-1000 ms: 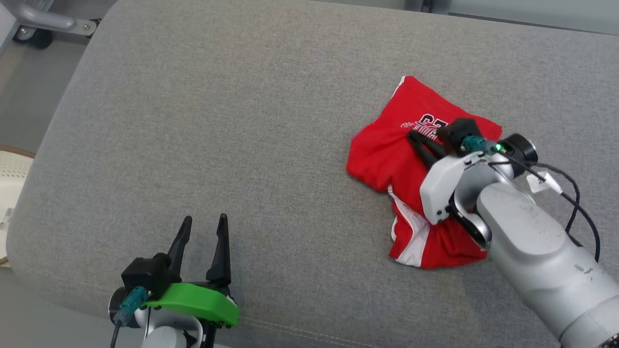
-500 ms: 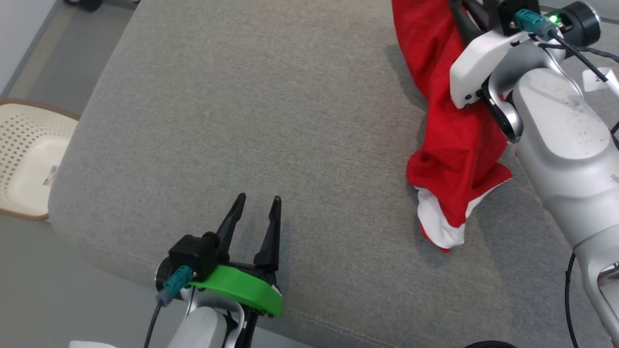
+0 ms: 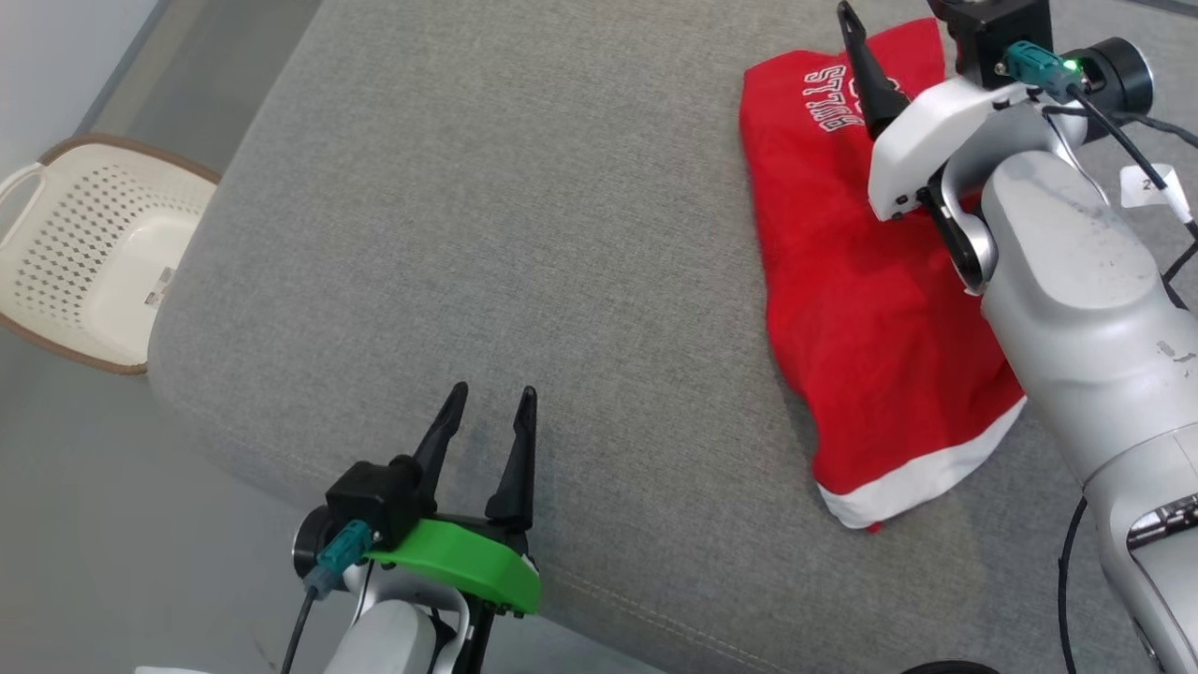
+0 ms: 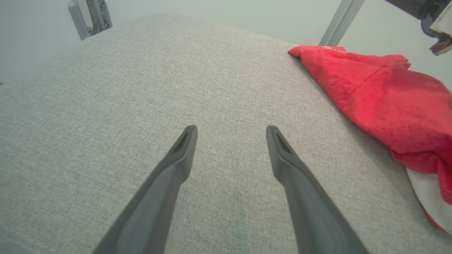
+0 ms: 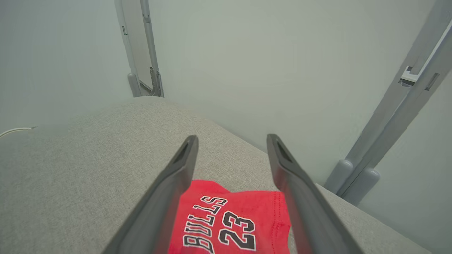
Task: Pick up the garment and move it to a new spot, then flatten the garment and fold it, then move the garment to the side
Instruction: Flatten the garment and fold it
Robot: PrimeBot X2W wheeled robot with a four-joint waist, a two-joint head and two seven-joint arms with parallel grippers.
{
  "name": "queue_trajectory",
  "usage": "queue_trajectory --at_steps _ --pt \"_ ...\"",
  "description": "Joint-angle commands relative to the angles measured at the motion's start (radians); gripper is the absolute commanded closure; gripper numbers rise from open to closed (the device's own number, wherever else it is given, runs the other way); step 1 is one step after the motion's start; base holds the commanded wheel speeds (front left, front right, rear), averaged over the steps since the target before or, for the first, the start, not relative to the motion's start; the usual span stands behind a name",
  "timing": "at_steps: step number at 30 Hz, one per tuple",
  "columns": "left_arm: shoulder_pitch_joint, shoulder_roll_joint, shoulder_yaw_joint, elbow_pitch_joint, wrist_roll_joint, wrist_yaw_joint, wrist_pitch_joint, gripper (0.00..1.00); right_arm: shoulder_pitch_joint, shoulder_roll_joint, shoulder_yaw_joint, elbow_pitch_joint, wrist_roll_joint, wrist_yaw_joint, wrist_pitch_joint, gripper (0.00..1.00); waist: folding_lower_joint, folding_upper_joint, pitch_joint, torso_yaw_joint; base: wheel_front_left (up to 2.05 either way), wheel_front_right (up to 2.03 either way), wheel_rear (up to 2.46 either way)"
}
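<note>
Fingers (image 3: 517, 449) of the left gripper (image 3: 493, 389), nearest, stand spread and empty over the grey cushion (image 3: 562, 234). Farther off, the right gripper (image 5: 232, 137) has just let go. Its fingers (image 5: 176, 183) gape above the red Bulls garment (image 3: 861, 309), which now lies beneath them in its new spot. Flattening likely comes next.

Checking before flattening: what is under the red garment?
The red garment lies on the grey cushion, which shows beside it. Whatever its folds cover underneath cannot be seen, and the right forearm hides its right edge.
</note>
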State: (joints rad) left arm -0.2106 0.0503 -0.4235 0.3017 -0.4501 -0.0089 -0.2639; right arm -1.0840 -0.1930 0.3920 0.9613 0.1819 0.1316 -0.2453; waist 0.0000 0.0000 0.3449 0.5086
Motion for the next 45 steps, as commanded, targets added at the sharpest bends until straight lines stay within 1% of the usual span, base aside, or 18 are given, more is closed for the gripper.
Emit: queue_trajectory --at_steps 1,5,8,11,12,16,21,25,31,37,38,39,40,45 --pt "0.006 0.001 0.013 0.004 0.011 -0.003 0.0 0.0 0.03 -0.01 -0.007 -0.013 0.019 -0.002 -0.01 0.0 0.0 0.0 -0.045 -0.085 0.0 0.0 0.0" --pt "0.003 0.002 0.051 0.014 0.04 -0.016 0.0 0.0 0.102 -0.032 -0.016 -0.074 0.063 -0.002 -0.02 0.0 0.0 0.0 -0.083 -0.158 0.0 0.0 0.0" --pt "0.009 0.002 0.072 0.017 0.057 -0.024 0.0 0.0 0.187 -0.051 -0.032 -0.153 0.099 -0.002 -0.019 0.0 0.0 0.0 -0.111 -0.202 0.0 0.0 0.0" --pt "0.026 0.002 0.086 0.023 0.067 -0.031 0.0 0.0 0.295 -0.065 -0.062 -0.225 0.129 -0.002 -0.02 0.0 0.0 0.0 -0.14 -0.232 0.0 0.0 0.0" --pt "0.026 0.002 0.086 0.023 0.067 -0.031 0.0 0.0 0.295 -0.065 -0.062 -0.225 0.129 -0.002 -0.02 0.0 0.0 0.0 -0.14 -0.232 0.0 0.0 0.0" --pt "0.041 0.002 0.096 0.026 0.075 -0.037 0.0 0.0 0.427 -0.077 -0.088 -0.291 0.158 -0.002 -0.019 0.0 0.0 0.0 -0.163 -0.252 0.0 0.0 0.0" --pt "0.061 0.002 0.093 0.021 0.075 -0.047 0.0 0.0 0.56 -0.074 -0.099 -0.339 0.179 -0.002 -0.019 0.0 0.0 0.0 -0.164 -0.252 0.0 0.0 0.0" --pt "0.051 0.002 0.081 0.017 0.073 -0.05 0.0 0.0 0.638 -0.057 -0.1 -0.339 0.177 -0.002 -0.02 0.0 0.0 0.0 -0.15 -0.234 0.0 0.0 0.0" --pt "0.042 0.002 0.071 0.018 0.073 -0.045 0.0 0.0 0.633 -0.042 -0.086 -0.294 0.168 -0.002 -0.018 0.0 0.0 0.0 -0.137 -0.208 0.0 0.0 0.0" --pt "0.04 0.002 0.068 0.014 0.067 -0.041 0.0 0.0 0.597 -0.037 -0.094 -0.215 0.152 -0.002 -0.008 0.0 0.0 0.0 -0.119 -0.178 0.0 0.0 0.0" --pt "0.041 0.002 0.068 0.013 0.067 -0.039 0.0 0.0 0.593 -0.037 -0.095 -0.198 0.148 -0.002 -0.007 0.24 0.0 0.0 -0.116 -0.175 0.0 0.0 0.0" --pt "0.042 0.002 0.069 0.012 0.066 -0.038 0.0 0.0 0.591 -0.033 -0.1 -0.185 0.15 -0.002 -0.007 0.65 0.0 0.0 -0.113 -0.173 0.0 0.0 0.0" --pt "0.042 0.002 0.069 0.011 0.065 -0.037 0.0 0.0 0.587 -0.03 -0.1 -0.174 0.149 -0.002 -0.008 1.0 0.0 0.0 -0.11 -0.171 0.0 0.0 0.0" --pt "0.031 0.002 0.073 0.006 0.064 -0.036 0.0 0.0 0.573 -0.037 -0.112 -0.138 0.16 -0.002 -0.013 1.0 0.0 0.0 -0.093 -0.178 0.0 0.0 0.0"
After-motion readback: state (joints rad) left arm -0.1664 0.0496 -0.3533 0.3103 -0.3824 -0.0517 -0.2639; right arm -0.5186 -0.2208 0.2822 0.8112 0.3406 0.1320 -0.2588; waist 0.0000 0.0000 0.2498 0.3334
